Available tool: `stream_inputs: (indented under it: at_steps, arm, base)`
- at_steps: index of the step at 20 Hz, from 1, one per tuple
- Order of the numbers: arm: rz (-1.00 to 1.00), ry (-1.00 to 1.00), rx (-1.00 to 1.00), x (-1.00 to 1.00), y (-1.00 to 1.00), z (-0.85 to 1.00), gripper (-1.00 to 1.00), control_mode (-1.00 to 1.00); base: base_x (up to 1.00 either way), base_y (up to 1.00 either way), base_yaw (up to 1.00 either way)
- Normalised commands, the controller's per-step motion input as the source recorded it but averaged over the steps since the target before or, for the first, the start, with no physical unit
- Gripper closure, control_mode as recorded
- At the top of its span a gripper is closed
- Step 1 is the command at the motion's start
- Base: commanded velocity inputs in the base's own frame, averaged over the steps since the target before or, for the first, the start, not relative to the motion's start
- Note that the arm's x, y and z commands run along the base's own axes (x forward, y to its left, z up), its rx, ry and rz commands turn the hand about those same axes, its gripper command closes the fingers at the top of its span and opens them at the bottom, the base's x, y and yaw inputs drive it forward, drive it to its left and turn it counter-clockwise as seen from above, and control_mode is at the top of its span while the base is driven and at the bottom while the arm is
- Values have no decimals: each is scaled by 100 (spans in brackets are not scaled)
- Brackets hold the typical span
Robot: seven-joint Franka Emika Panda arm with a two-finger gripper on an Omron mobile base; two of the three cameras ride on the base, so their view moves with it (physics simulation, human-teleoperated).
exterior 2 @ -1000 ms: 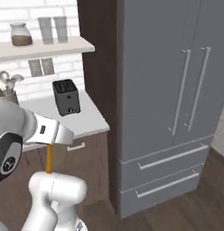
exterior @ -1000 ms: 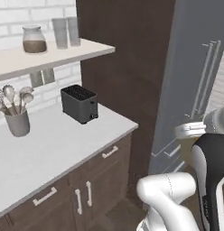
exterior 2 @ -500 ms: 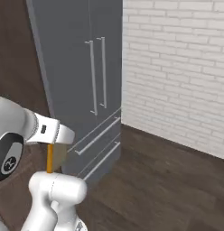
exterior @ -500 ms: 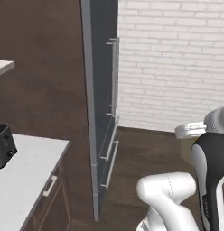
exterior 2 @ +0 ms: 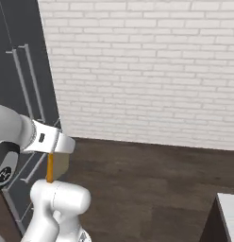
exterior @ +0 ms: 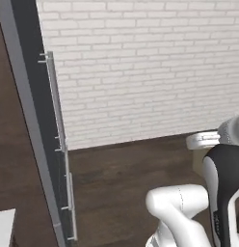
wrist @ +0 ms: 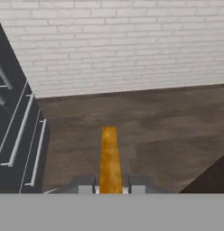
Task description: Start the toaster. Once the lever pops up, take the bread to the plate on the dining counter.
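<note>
Fingers [wrist: 89, 186] of my gripper [wrist: 111, 188] are clamped on the bread [wrist: 109, 159], one dark tip on each flat face, with the slice standing edge-on between them and reaching out ahead of the hand. Seen edge-on in the hand view, the bread is a narrow golden-brown strip, its far end hanging over dark wood floor [wrist: 154, 131].

Right base view: the same slice [exterior 2: 50, 167] hangs as a thin orange-brown edge just under my white wrist, above the rounded white shoulder of my arm. It touches nothing but my fingers.

Surroundings: a white brick wall [exterior 2: 147, 71] runs across the back of all three views, meeting the dark floor. A tall grey refrigerator [exterior: 30, 120] stands at the left, its long vertical handles [exterior: 56, 116] and drawer handles visible in the left base view; its side and handles also appear at the left of the hand view.

A white-topped surface with a dark base [exterior 2: 228, 210] enters the lower right corner of the right base view; I cannot tell whether it is the dining counter
</note>
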Motion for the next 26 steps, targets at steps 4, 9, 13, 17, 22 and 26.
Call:
stream_inputs:
  at_steps: [4, 9, 13, 17, 22, 26]
  arm:
    - [0, 0, 0, 0, 0, 0, 100, 100]
    - [0, 0, 0, 0, 0, 0, 100, 100]
    - [0, 0, 0, 0, 0, 0, 100, 100]
    - [0, 0, 0, 0, 0, 0, 100, 100]
    - [0, 0, 0, 0, 0, 0, 100, 100]
    - [0, 0, 0, 0, 0, 0, 100, 100]
  base:
    - [97, -3, -51]
    - [99, -15, -48]
    - [99, -24, -46]
    - [89, -32, -49]
    - [78, -35, -53]
    - [75, -26, -55]
